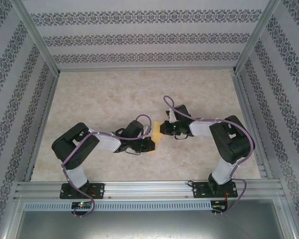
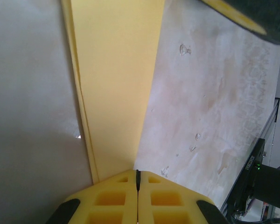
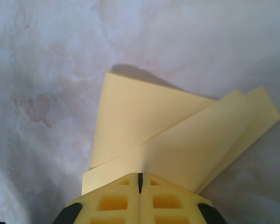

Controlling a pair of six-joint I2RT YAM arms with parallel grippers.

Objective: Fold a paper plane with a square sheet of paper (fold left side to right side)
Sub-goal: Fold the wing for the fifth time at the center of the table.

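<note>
The square sheet of paper (image 1: 158, 130) is yellow and lies partly folded at the middle of the table, between my two grippers. In the left wrist view it is a long, layered yellow strip (image 2: 116, 84) running away from my left gripper (image 2: 136, 173), whose jaws are shut with their tips on its near end. The right wrist view shows overlapping folded flaps (image 3: 144, 121); my right gripper (image 3: 140, 177) is shut, its tips resting on the near edge. From above, the left gripper (image 1: 151, 137) and right gripper (image 1: 164, 130) nearly meet over the sheet.
The marbled beige tabletop (image 1: 114, 94) is walled by patterned panels and metal posts (image 1: 37, 42). An aluminium rail (image 1: 149, 189) carries both arm bases along the near edge. One dark arm base (image 2: 256, 186) stands close at the left wrist view's lower right.
</note>
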